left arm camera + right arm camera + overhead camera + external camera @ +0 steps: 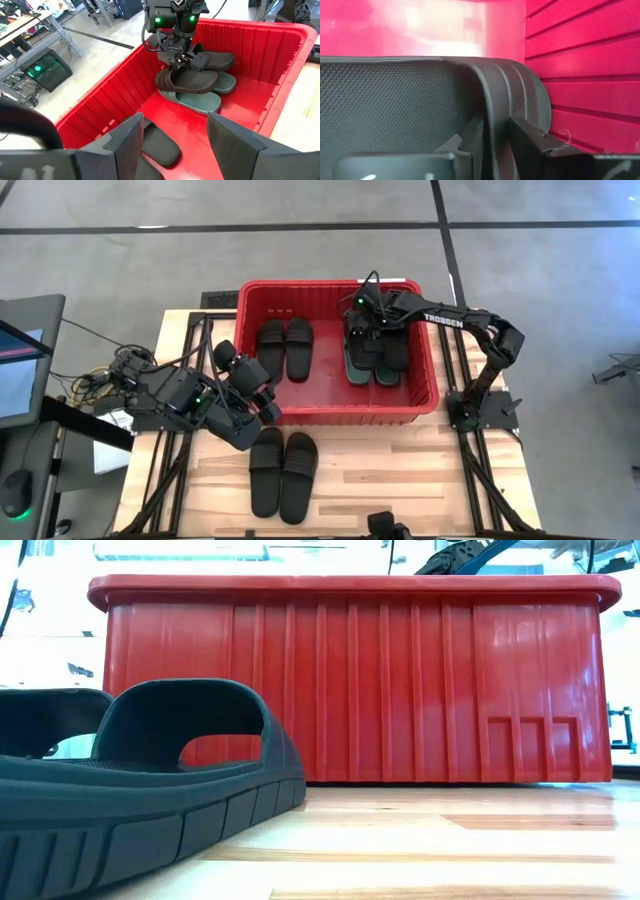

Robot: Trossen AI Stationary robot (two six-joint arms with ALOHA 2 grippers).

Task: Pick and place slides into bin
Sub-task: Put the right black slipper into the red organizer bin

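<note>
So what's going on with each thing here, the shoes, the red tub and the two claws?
Bin: upright on the table, holding two sandal groups.
Black pair in the bin: lying flat, side by side.
Stacked slides: black ones piled on green ones at the bin's right side.
Black pair on the table: flat, not yet binned.
Right gripper: inside the bin, jaws around the top black slide's strap.
Left gripper: open, empty, at the bin's near left corner.

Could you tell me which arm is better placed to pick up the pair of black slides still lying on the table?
Left. The left gripper hangs open by the bin's near wall, close to the black pair on the table. The right gripper is deep in the bin, its fingers around a black slide atop the green ones.
</note>
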